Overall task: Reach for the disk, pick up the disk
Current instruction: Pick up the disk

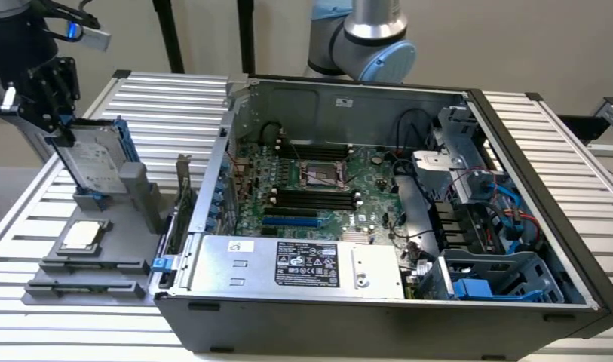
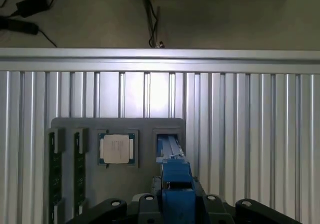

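Note:
The disk [image 1: 93, 162], a silver-grey drive with a white label in a blue carrier, stands on edge and leans slightly. Its lower end sits in a slot of the grey holder [image 1: 125, 226] at the exterior view's left. My black gripper [image 1: 65, 136] comes down on the disk's upper end from above. In the wrist view the carrier's blue edge [image 2: 175, 171] runs between my two fingers, which press against its sides, so the gripper [image 2: 177, 201] is shut on it. The slot in the holder [image 2: 145, 126] lies right beneath.
A small square silver chip [image 1: 82, 235] [image 2: 117, 149] lies flat in the holder beside the disk's slot. An open computer case [image 1: 387, 317] with a silver power supply [image 1: 306, 264] stands to the exterior view's right. Everything rests on a ribbed aluminium table [image 2: 250, 114].

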